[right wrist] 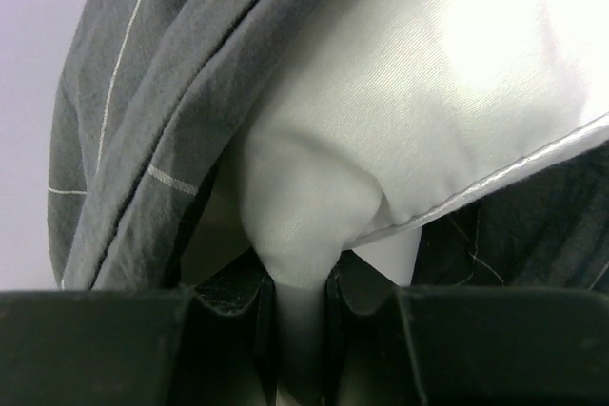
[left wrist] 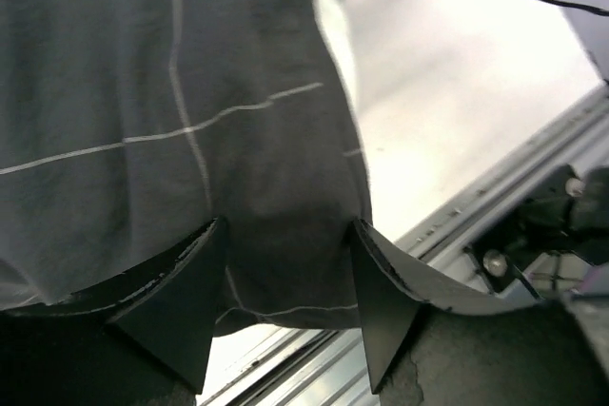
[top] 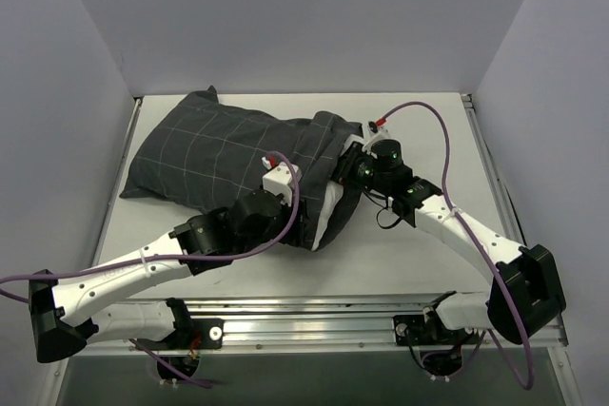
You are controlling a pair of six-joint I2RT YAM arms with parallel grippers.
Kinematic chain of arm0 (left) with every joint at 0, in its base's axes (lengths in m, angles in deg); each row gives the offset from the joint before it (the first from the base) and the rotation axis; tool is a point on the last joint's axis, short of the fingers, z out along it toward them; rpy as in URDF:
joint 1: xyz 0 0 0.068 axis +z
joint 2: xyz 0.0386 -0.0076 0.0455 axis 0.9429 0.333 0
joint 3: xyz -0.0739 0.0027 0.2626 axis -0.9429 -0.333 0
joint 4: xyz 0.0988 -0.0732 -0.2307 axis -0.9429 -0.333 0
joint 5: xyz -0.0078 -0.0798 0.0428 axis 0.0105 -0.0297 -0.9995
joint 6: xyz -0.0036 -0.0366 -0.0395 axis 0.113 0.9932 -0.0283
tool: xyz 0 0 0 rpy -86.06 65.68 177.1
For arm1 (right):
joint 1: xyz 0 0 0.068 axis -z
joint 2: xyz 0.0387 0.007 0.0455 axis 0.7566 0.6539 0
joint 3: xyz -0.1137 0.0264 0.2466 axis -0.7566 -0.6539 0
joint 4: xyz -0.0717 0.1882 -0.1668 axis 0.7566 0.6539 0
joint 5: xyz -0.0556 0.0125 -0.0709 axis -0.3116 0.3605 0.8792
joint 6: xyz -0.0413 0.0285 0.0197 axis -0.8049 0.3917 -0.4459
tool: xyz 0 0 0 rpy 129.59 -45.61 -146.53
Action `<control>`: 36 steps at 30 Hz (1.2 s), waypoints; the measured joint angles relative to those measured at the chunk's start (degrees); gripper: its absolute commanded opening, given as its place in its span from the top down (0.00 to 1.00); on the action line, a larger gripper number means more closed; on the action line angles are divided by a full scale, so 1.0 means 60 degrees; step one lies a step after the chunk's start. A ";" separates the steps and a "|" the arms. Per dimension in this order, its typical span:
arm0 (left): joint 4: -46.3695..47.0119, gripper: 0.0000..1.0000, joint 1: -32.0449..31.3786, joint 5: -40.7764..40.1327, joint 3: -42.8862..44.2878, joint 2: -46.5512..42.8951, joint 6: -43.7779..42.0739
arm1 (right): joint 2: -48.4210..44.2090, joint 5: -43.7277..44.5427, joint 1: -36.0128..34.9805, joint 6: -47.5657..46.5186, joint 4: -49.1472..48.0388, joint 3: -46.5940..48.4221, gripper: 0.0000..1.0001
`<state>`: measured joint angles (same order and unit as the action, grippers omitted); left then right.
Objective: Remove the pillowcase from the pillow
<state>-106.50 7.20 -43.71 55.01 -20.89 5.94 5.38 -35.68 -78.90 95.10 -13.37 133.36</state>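
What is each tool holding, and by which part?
The right tool grips the white pillow by a fold at its exposed end. The left tool is open around pillowcase cloth.

White table (top: 385, 263), metal rail (top: 314, 312).

table (top: 419, 261) right of the pillowcase (top: 209, 154) seems free — right arm bars its near edge.

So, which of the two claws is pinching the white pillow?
The right claw: it is shut on a fold of the white pillow. The left claw stands open at the dark checked pillowcase.
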 measured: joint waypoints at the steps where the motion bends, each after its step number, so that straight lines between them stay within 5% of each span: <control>1: -0.0102 0.41 -0.0026 -0.0208 0.0000 0.0069 0.0025 | 0.0000 0.0033 -0.0011 -0.0040 0.0055 0.0000 1.00; 5: -0.0481 0.54 -0.0058 -0.1024 0.0018 0.0153 0.0211 | 0.0000 0.0146 -0.0106 -0.0142 0.0186 0.0000 1.00; 8: -0.0546 0.71 -0.0058 -0.1373 0.0018 0.0186 0.0302 | -0.0004 0.0219 -0.0135 -0.0171 0.0237 0.0000 1.00; 10: -0.0539 0.90 -0.0058 -0.1490 0.0018 0.0240 0.0361 | -0.0011 0.0255 -0.0171 -0.0182 0.0266 0.0000 1.00; 12: -0.0539 0.97 -0.0062 -0.1541 0.0018 0.0321 0.0324 | -0.0022 0.0288 -0.0186 -0.0200 0.0291 0.0000 1.00; 27: -0.0178 0.98 -0.0051 -0.1628 -0.1155 -0.0412 0.0780 | -0.0219 0.0229 0.0153 -0.0211 0.1486 0.0969 1.00; 36: -0.0324 0.98 0.0069 -0.3625 -0.1829 -0.0474 0.2339 | -0.0219 -0.0692 0.0772 -0.0091 0.2623 0.2284 1.00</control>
<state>-108.44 7.61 -65.46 44.04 -23.73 19.98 4.07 -39.84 -74.26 94.55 2.37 147.07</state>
